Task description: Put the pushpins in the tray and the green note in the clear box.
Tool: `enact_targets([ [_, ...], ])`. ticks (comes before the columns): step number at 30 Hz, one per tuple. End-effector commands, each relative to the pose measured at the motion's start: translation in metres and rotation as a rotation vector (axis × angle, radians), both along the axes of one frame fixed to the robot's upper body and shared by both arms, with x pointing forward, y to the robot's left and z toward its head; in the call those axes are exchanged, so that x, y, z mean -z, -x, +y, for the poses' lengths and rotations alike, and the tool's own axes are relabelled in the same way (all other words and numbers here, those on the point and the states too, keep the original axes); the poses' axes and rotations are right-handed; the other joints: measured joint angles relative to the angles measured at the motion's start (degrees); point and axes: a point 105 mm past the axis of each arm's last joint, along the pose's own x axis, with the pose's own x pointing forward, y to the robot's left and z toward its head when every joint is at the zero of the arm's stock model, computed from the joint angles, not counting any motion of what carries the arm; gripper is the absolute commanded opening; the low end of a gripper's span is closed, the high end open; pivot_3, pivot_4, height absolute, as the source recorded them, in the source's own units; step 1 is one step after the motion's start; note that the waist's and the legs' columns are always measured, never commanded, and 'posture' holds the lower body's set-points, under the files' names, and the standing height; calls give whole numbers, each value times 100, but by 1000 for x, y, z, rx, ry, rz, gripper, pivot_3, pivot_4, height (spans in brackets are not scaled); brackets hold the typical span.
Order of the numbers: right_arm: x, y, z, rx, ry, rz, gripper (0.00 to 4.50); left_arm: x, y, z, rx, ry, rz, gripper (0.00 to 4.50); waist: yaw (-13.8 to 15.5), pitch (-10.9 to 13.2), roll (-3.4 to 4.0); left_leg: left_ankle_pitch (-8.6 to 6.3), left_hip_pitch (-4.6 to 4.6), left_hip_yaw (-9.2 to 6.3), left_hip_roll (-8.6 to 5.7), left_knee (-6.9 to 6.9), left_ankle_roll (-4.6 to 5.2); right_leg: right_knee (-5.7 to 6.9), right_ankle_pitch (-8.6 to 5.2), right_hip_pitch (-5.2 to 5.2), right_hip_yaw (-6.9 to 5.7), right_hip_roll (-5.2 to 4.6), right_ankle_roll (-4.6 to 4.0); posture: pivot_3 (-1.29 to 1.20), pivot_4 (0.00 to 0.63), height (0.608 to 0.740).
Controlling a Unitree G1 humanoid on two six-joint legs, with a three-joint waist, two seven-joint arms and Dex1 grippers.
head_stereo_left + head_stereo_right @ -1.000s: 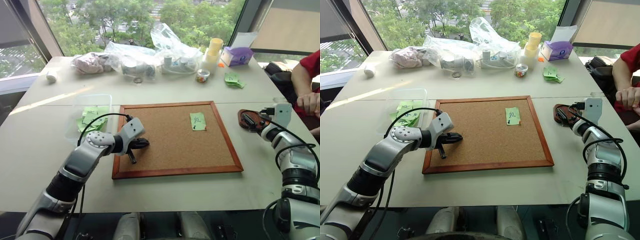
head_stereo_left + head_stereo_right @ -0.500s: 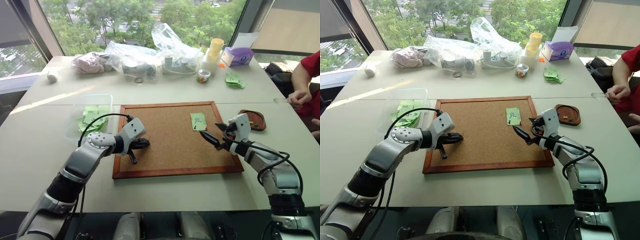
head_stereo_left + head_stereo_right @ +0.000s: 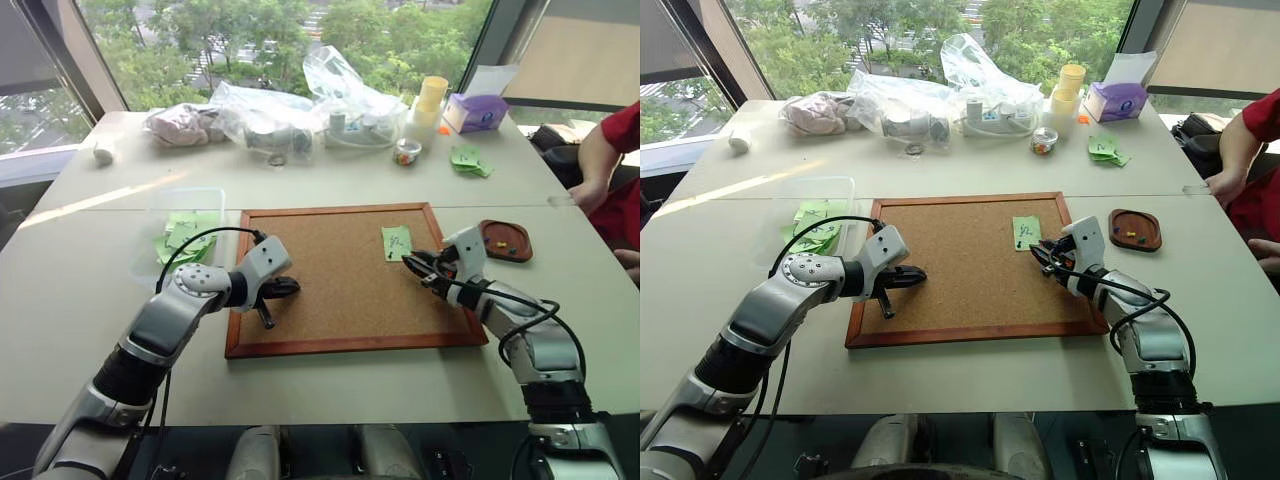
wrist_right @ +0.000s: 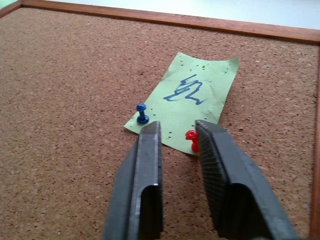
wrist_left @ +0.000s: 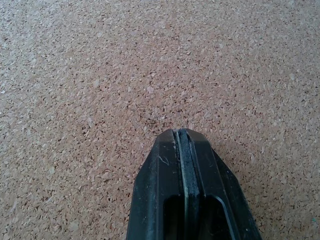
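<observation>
Two pushpins, one blue and one red, stand in the near edge of the green note. The right wrist view makes them out, while the head views give the note as a small slip with a scribble near the far right corner of the corkboard. In that wrist view the right claw is released, its fingers a little apart over the note's near edge. The red pin is just beside one fingertip and is not gripped.

From the head views the left claw sits over the board's left side. Its wrist view shows it clenched with nothing in it, just above bare cork.

The tray lies on the table just right of the board's frame, with tiny coloured specks inside. The clear box stands off the board's far left corner, holding green paper. Open cork lies between the two claws, and bare table runs along the near edge.
</observation>
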Motion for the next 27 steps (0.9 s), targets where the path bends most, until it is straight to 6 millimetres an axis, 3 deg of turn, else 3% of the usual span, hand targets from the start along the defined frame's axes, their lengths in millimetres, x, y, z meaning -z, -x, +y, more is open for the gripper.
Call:
enact_targets([
  [1,-10,-3,10,-34,-18,-45,38,22,10,-1,6,-33,81,0,-7,0,0,0,0,0,0,0,0,0,1,0,0,0,1,0,150,738],
  [5,-15,-5,3,4,-21,-74,38,23,10,-1,4,-33,83,0,-8,0,0,0,0,0,1,-1,0,0,5,0,0,1,9,0,150,738],
  [11,-58,-13,-22,128,-75,-245,38,25,11,1,6,-42,90,0,-5,2,2,0,-2,0,0,-1,0,-2,5,-1,1,-1,9,0,150,738],
  [15,-70,-8,-25,126,-107,-263,38,26,12,1,10,-45,93,0,0,1,1,0,-2,0,1,-3,0,-3,6,-1,0,-2,10,0,150,738],
  [17,-70,-5,-28,133,-134,-242,38,26,12,1,13,-45,94,0,0,1,1,-1,-2,-2,2,-7,0,-5,6,0,2,-3,11,0,150,738],
  [19,-73,-10,-50,239,-188,-234,38,26,12,0,18,-44,92,0,0,1,1,0,-2,-2,2,-7,0,-6,6,0,4,-8,11,0,150,738],
  [23,-57,-23,-103,481,-31,-179,38,25,12,-2,31,-40,88,0,-3,1,1,-1,-3,2,-1,-7,0,-16,-1,2,4,-14,-4,0,150,738],
  [27,-42,-29,-115,505,13,-127,38,24,12,-4,45,-38,85,0,-14,1,2,0,-2,4,-1,-9,0,-19,-2,2,6,-14,-6,0,150,738],
])
